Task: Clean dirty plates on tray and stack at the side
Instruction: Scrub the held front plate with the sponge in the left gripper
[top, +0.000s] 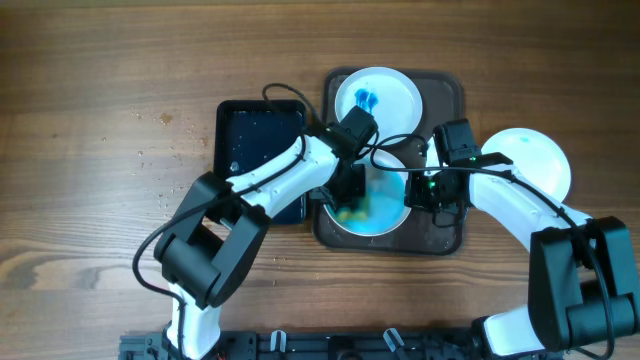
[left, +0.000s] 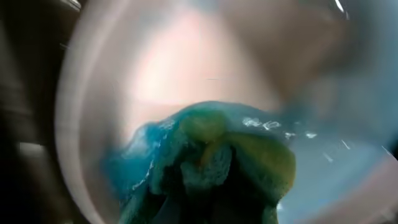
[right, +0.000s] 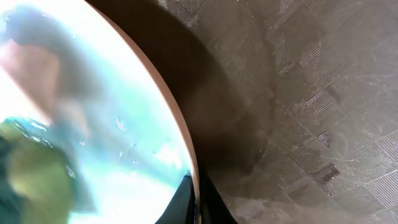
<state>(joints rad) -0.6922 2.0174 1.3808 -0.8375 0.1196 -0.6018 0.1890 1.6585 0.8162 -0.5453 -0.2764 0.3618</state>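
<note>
The dark brown tray (top: 452, 92) holds two white plates. The far plate (top: 392, 92) has blue paint smears. The near plate (top: 385, 212) is covered in a pale blue wet film. My left gripper (top: 350, 207) is shut on a green sponge (left: 217, 162) and presses it onto the near plate (left: 186, 68). My right gripper (top: 425, 190) is shut on that plate's right rim (right: 180, 134), one finger on each side. The tray floor (right: 311, 93) shows beside it. A third white plate (top: 535, 160) lies on the table right of the tray.
A smaller glossy black tray (top: 255, 140) with water drops sits left of the brown tray, partly under my left arm. Water drops speckle the wooden table (top: 100, 150) to its left.
</note>
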